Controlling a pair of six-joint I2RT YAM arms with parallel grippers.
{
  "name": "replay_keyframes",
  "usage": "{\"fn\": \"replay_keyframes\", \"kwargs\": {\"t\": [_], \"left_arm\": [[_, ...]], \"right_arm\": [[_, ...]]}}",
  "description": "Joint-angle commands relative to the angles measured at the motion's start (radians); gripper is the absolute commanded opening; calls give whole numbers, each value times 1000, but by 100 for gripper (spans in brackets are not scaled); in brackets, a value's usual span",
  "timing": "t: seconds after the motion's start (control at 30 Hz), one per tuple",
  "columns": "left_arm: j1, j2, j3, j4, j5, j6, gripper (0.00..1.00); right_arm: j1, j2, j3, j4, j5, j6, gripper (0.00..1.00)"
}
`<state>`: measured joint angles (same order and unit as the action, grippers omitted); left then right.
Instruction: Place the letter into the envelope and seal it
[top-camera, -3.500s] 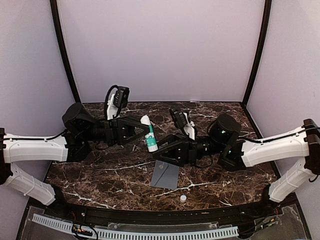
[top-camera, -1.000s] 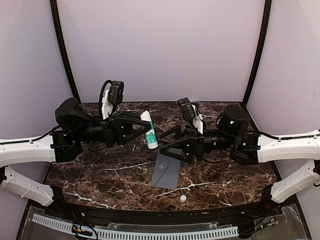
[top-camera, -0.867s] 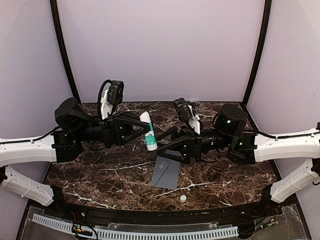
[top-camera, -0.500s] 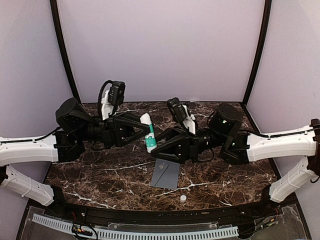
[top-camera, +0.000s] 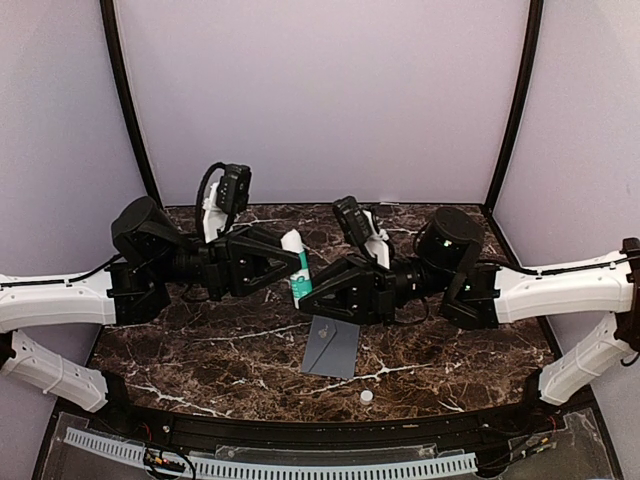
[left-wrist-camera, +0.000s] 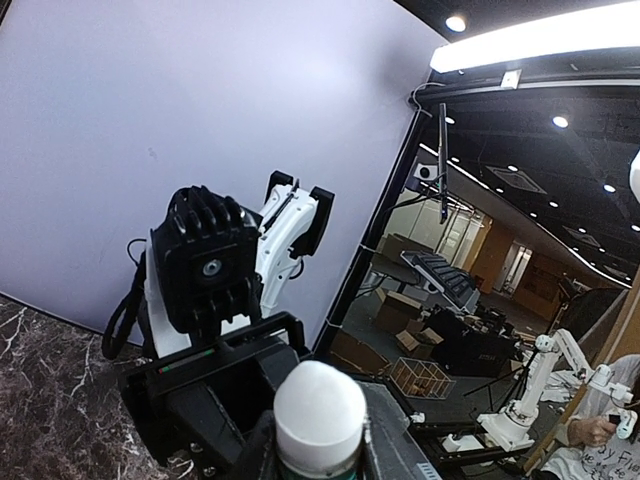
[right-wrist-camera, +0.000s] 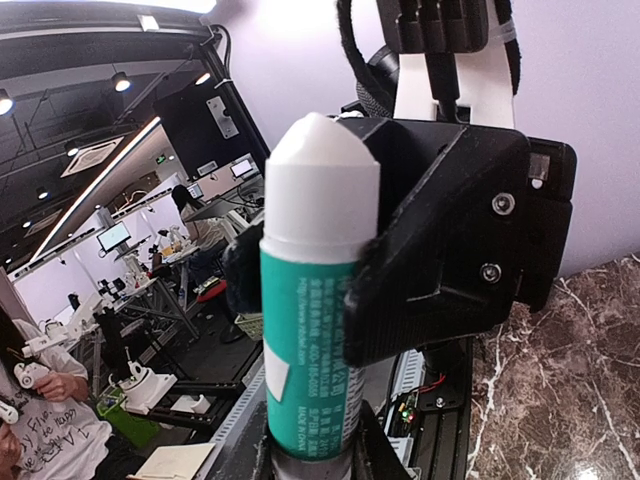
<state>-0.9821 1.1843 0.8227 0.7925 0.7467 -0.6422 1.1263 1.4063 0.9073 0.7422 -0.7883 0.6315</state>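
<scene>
Lying nearest: a small white cap (top-camera: 366, 396) rests on the dark marble table (top-camera: 200, 350), a little in front of the envelope (top-camera: 332, 347) and toward its right side, apart from it.
Envelope: slate-grey, it lies flat on the table between the two arms. A small pale emblem and the lines of the pointed flap show on its upper face. I cannot tell if the flap is stuck down.
Right gripper: the right gripper (top-camera: 306, 293) hangs in the air just behind the envelope and points to the left. Its fingers are pressed against both sides of the lower end of the glue stick (top-camera: 299, 278).
Glue stick: a white tube with a green label, raised above the table behind the envelope. It is tilted, and its rounded white end is the higher one.
Left gripper: the left gripper (top-camera: 290, 262) is behind the envelope and to its left, and it pinches the upper end of the glue stick.
Back wall: the plain lilac wall (top-camera: 320, 100) stands far behind the envelope.
</scene>
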Motion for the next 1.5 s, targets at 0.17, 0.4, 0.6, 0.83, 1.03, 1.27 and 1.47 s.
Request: {"fn": "replay_keyframes", "kwargs": {"t": [0.17, 0.4, 0.6, 0.83, 1.03, 1.27, 1.47], "left_arm": [[-1, -38, -1, -205, -132, 135, 0], [-1, -21, 8, -320, -284, 175, 0], [-1, 6, 15, -377, -405, 153, 0], [-1, 45, 13, -401, -490, 99, 0], [0, 64, 10, -398, -500, 60, 0], [1, 21, 17, -394, -513, 39, 0], [3, -23, 28, -351, -468, 24, 0]], "right_arm": [[-5, -91, 21, -212, 280, -106, 0], [-5, -74, 122, -492, 591, -176, 0], [4, 15, 252, -709, 851, -184, 0], [33, 133, 401, -888, 1074, -168, 0], [44, 156, 433, -913, 1121, -155, 0], [40, 8, 283, -757, 934, -195, 25], [11, -156, 93, -544, 689, -197, 62]]}}
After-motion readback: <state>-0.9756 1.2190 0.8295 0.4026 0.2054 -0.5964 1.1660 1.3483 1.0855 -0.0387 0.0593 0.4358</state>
